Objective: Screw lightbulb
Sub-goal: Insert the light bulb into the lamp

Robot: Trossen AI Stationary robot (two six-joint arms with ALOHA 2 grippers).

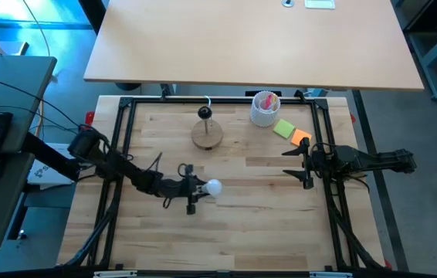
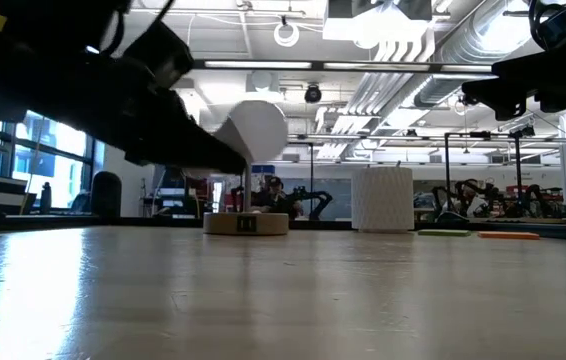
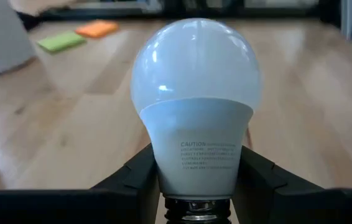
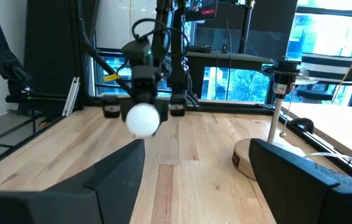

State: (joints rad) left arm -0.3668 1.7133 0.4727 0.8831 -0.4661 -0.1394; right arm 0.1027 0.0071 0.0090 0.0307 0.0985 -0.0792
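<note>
White ribbed cup [image 1: 264, 110] w/ pink contents; left gripper [image 1: 198, 191] clamps lightbulb [image 1: 213, 187] (right gripper [image 1: 302, 164] apart).

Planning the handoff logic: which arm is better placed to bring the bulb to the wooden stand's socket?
Left. Its end effector already grips the lightbulb by its base, clear of the table, with the wooden stand just beyond. The right end effector is open and empty near the table's edge.

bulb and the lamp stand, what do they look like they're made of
Bulb: frosted white dome, likely plastic or glass, with soft glare spots; matte white collar with printed caution text, probably plastic; dark threaded base looks metal. It is held in the left gripper.

Stand: round base looks like pale unfinished wood, matching the table; its upright post looks metal, thin and shiny.
</note>
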